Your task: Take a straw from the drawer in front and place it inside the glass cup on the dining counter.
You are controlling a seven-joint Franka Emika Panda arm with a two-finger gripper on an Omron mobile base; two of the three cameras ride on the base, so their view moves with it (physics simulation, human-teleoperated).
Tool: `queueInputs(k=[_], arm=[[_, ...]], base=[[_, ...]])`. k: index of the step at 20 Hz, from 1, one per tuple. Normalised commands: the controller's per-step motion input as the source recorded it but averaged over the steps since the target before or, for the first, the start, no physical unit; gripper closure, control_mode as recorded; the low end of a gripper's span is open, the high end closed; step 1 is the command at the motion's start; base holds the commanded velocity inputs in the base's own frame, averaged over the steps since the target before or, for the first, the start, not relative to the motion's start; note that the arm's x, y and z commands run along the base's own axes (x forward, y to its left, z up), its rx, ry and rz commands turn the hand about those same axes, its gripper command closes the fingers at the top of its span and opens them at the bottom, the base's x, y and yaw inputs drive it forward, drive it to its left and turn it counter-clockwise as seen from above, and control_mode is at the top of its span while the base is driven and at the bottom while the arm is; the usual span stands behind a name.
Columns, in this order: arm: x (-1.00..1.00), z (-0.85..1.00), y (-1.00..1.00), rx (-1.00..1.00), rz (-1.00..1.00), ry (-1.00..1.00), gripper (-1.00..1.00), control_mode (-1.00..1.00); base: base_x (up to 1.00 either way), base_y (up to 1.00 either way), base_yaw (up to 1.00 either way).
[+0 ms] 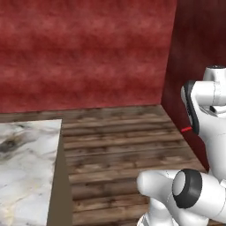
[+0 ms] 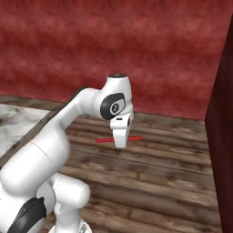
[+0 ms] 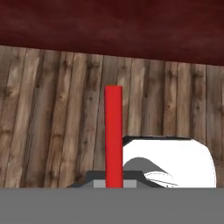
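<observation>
My gripper [image 2: 120, 142] hangs fingers-down over the wooden floor, shut on the straw [image 2: 104, 140], a thin bright red stick that pokes out level on both sides of the fingers. In the hand view the straw [image 3: 113, 131] rises straight up from between the gripper's [image 3: 113, 183] dark fingertips. Its red tip [image 1: 186, 129] peeks out beside the arm in the left base view. A corner of the marble dining counter [image 1: 26, 167] lies at the lower left, and its edge [image 2: 18, 119] shows behind the arm. The glass cup and the drawer are out of view.
A dark red wall [image 1: 88, 53] closes the scene ahead, with a darker red side wall [image 2: 223, 136] at the right. Brown plank floor [image 1: 119, 141] stretches between the counter and the walls.
</observation>
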Motion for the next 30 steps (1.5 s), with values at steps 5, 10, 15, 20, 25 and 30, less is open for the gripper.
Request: queueInputs(k=[5, 10, 15, 20, 25, 30], arm=[[0.00, 0.00, 0.00, 0.00, 0.00, 0.00, 1.00, 1.00], [0.00, 0.00, 0.00, 0.00, 0.00, 0.00, 1.00, 1.00], [0.00, 0.00, 0.00, 0.00, 0.00, 0.00, 1.00, 1.00], [0.00, 0.00, 0.00, 0.00, 0.00, 0.00, 1.00, 1.00], [0.00, 0.00, 0.00, 0.00, 0.00, 0.00, 1.00, 1.00], [0.00, 0.00, 0.00, 0.00, 0.00, 0.00, 1.00, 1.00]], base=[[1.00, -0.26, 0.00], [1.00, -0.16, 0.00], [1.00, -0.01, 0.05], [1.00, 0.00, 0.19], [1.00, 0.05, 0.33], [1.00, 0.00, 0.57]])
